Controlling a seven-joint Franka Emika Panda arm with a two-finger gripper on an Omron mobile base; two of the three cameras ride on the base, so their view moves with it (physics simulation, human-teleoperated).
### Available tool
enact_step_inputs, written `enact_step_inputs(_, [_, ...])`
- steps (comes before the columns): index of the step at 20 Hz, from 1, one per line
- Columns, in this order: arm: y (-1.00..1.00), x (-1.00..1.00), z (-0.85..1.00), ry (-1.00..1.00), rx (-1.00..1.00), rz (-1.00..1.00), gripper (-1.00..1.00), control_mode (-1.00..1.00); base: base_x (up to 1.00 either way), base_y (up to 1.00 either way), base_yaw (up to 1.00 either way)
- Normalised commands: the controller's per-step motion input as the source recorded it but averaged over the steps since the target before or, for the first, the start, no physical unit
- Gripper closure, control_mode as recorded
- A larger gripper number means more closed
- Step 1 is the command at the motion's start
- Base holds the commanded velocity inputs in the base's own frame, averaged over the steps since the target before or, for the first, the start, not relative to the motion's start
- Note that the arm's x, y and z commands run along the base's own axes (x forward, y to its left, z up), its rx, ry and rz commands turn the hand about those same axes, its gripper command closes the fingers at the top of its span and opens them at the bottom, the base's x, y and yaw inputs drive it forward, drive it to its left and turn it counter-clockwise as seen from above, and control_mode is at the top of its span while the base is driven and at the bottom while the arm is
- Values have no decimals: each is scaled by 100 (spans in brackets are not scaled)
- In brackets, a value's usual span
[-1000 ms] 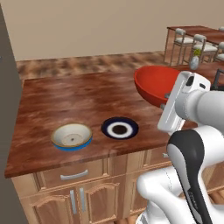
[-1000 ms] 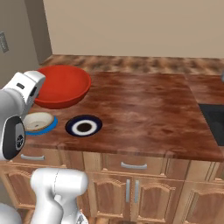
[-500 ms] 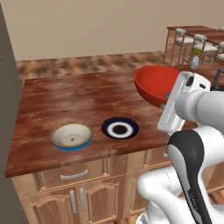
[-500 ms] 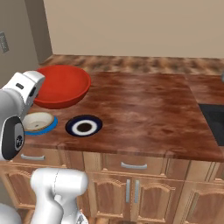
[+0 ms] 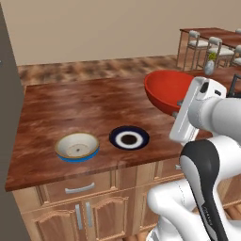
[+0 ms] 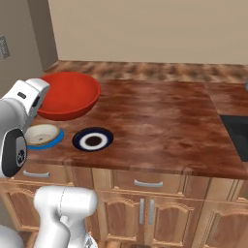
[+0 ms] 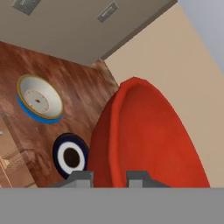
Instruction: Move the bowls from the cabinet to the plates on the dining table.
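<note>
Can't really see the gripper [image 7: 109,178] properly: in my hand view just the finger tips poke up, clamped on the rim of the red bowl [image 7: 144,140], whose lower part is cut off. In the left base view my own arm covers the right side of that bowl. The blue plate [image 5: 77,156] is beside the cream bowl [image 5: 76,145], its whole edge showing in the base views.
</note>
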Motion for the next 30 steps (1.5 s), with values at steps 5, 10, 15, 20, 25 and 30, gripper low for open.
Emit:
enact_step_inputs(5, [0, 14, 0, 3, 0, -2, 100, -100, 0, 0, 0])
enact_step_inputs(10, [-2, 62, 0, 13, 0, -9, 100, -100, 0, 0, 0])
enact_step_inputs(15, [-13, 85, 0, 24, -1, -10, 100, -100, 0, 0, 0])
enact_step_inputs(20, [-1, 71, -1, 17, 0, -4, 100, -100, 0, 0, 0])
enact_step_inputs(25, [2, 20, -21, 6, 5, 0, 100, -100, 0, 0, 0])
enact_step_inputs(30, [0, 6, -46, 0, 14, 0, 100, -100, 0, 0, 0])
